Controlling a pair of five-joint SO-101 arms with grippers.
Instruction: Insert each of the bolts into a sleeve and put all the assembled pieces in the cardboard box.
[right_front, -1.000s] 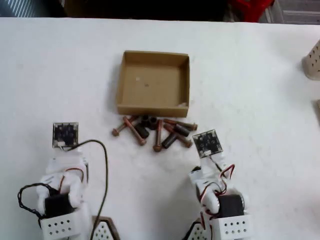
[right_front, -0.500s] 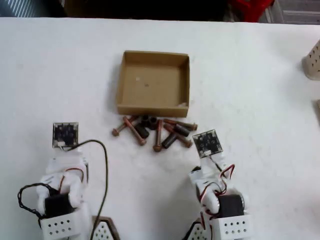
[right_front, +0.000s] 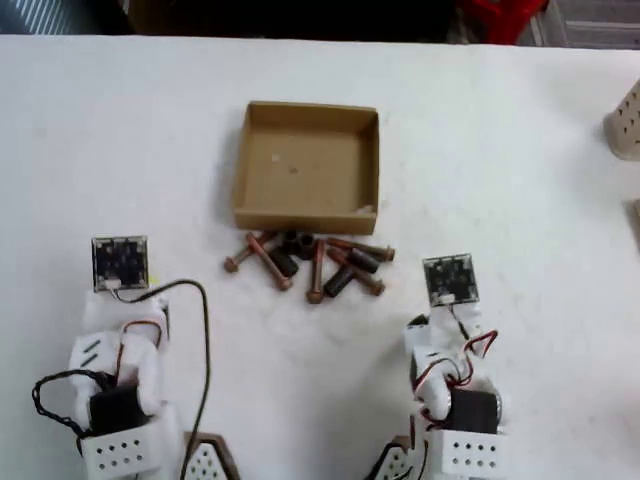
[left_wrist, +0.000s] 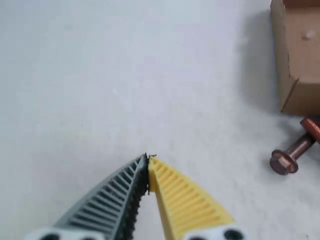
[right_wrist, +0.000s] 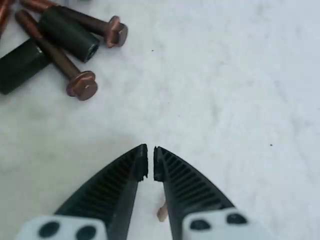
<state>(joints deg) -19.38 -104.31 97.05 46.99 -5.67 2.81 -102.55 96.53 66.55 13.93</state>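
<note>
While the cardboard box (right_front: 306, 165) sits open-topped near the middle of the white table (right_front: 520, 150), the bolts (right_front: 317, 268) and sleeves (right_front: 340, 281) lie in a loose heap just beside its near wall, at six o'clock from it in the high view. The copper-coloured bolts cross one another among the dark sleeves. From this tangle we cannot tell whether any bolt is seated in a sleeve.

We find the left arm (right_front: 120, 370) at about eight o'clock from the heap and the right arm (right_front: 450, 390) at about four o'clock, both apart from it. The left gripper (left_wrist: 148, 165) hangs over bare table with its grey and yellow fingers pressed together at the tips, gripping nothing. One bolt and a corner of the box lie off to its side. The right gripper (right_wrist: 150, 162) has its black fingers drawn together to a hairline gap, also holding nothing, with the nearest bolts and sleeves lying near but untouched.
</note>
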